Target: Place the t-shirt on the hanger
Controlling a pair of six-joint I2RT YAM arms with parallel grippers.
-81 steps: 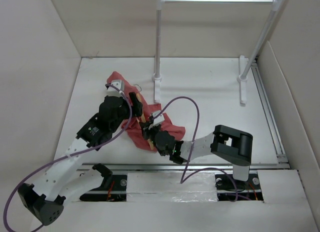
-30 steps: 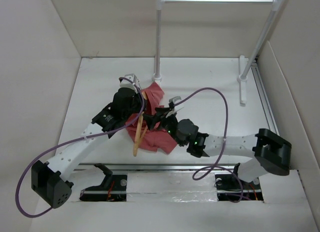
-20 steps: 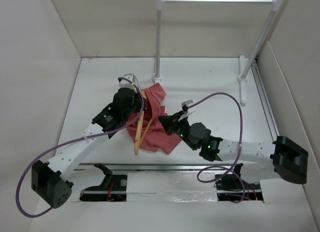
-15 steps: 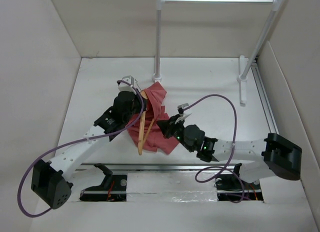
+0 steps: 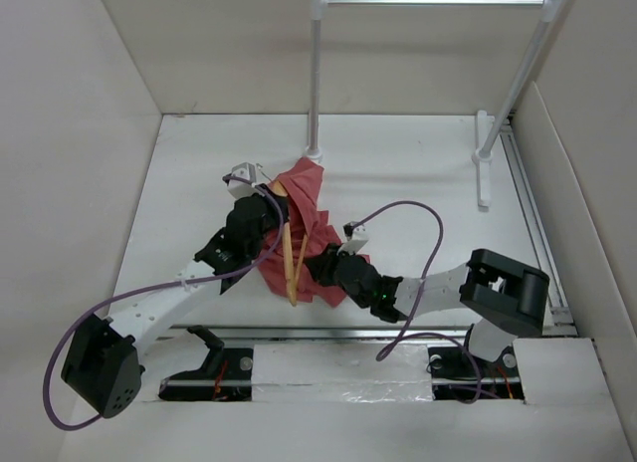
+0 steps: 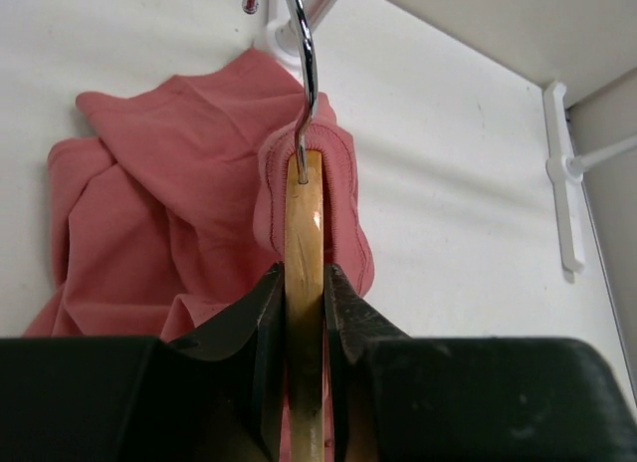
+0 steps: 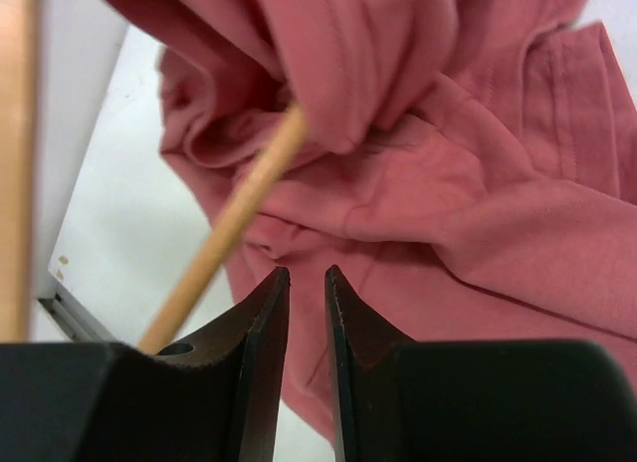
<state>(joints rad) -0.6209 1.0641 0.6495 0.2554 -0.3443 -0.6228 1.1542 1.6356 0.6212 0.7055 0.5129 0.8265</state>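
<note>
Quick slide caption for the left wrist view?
Left hand clamps the wooden hanger, hook free outside the red t-shirt.

Left arm point(image 5: 169, 295) stretches from its base at bottom left up and to the right, with the left tool point(image 6: 304, 275) pointing away from the base. Its fingers point(image 6: 261, 303) clamp both flat sides of the hanger point(image 6: 304, 208), in full contact. Right arm point(image 5: 498, 288) is folded at the elbow, forearm running left toward the left arm. Right tool point(image 7: 306, 275) points left, fingers point(image 7: 267, 313) nearly together with a slim gap and nothing seen between. The tools are near each other, not touching.
</note>
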